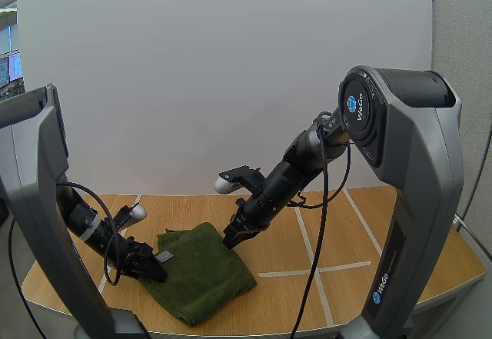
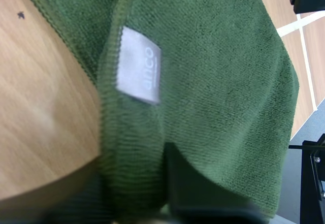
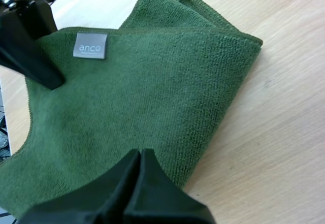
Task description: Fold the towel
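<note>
Two arms reach over a wooden table [image 1: 361, 231] marked with white tape lines [image 1: 311, 248], and both meet at the one thing on it. The green towel [image 1: 206, 271] lies flat on the near left part of the table, close to the tape lines. Stacked edges show at one corner in the right wrist view, so it looks doubled over at least once.

The left fingers [image 1: 149, 269] are at the towel's left edge and are closing on its hem. In the left wrist view the cloth runs down between them, just below the small grey label [image 2: 138, 65]. The right fingers [image 3: 138, 186] are pressed together into one dark wedge with nothing between them. Their tip sits at the towel's far right edge, opposite the labelled corner.

I judge the step in hand to be the start of a further fold, with the labelled edge not yet gripped or lifted. The next move probably calls for raising that hem and carrying it across to the opposite edge. The right fingers would have to pin the cloth or move aside, or the whole towel may slide.
</note>
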Robot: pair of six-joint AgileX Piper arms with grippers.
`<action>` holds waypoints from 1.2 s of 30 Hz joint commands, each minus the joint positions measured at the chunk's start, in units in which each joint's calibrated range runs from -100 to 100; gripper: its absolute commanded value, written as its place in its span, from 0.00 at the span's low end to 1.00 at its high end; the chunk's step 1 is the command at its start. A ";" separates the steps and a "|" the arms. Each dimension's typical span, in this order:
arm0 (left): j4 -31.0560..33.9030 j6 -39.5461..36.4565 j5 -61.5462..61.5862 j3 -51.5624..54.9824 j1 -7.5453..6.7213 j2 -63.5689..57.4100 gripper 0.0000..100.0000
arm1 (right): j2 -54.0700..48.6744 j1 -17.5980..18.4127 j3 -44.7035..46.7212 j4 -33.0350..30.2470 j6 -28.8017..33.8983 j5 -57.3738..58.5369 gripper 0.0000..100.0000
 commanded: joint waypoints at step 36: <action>-8.25 -11.99 0.00 -23.91 -10.28 0.08 0.00 | -0.40 -0.27 3.78 -0.22 -0.21 -3.85 0.00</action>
